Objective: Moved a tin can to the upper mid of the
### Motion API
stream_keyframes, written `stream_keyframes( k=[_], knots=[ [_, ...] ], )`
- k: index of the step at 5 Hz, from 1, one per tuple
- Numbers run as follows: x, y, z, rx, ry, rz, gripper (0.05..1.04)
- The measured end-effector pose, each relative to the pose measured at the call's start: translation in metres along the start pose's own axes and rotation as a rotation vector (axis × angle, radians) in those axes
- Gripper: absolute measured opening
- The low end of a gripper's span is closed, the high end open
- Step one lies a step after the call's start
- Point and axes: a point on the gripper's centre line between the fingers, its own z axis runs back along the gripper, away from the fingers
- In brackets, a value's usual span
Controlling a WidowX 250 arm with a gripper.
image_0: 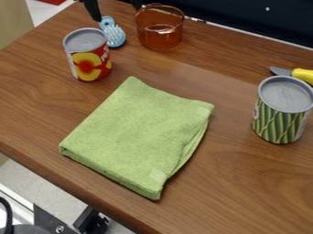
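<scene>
At the top edge, the black gripper point(116, 11) stands open, its two fingers wide apart with nothing held between them. A red and yellow tin can point(90, 61) is upright at the upper left of the table, a little below the gripper and touched by neither finger. Another tin can point(280, 114), with a green striped label, stands upright at the right side. Both cans show plain grey ends on top. A folded green cloth point(140, 132) lies flat between them, nearer the middle.
An amber transparent pot point(160, 34) stands at the upper middle, close to the right finger. Beside the red can lies a blue brush point(113, 34). A yellow-handled knife point(302, 75) is behind the green can. The wooden table's point(55, 176) front edge runs diagonally across the lower left.
</scene>
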Motion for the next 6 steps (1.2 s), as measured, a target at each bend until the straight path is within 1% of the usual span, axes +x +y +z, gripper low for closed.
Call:
stream_keyframes(
  k=[1,2,3,4,5,6],
  knots=[
    [-0.005,0.003,-0.009,0.021,0.032,-0.011,0.995],
    [-0.006,0.013,-0.010,0.066,0.066,-0.169,0.995],
    [0.001,0.026,-0.010,0.076,0.070,-0.382,0.995],
    [0.008,0.045,-0.011,0.074,0.090,-0.524,0.995],
    [0.018,0.065,-0.003,0.034,0.128,-0.734,0.995],
    [0.020,0.085,-0.002,-0.043,0.161,-0.952,0.995]
  ],
)
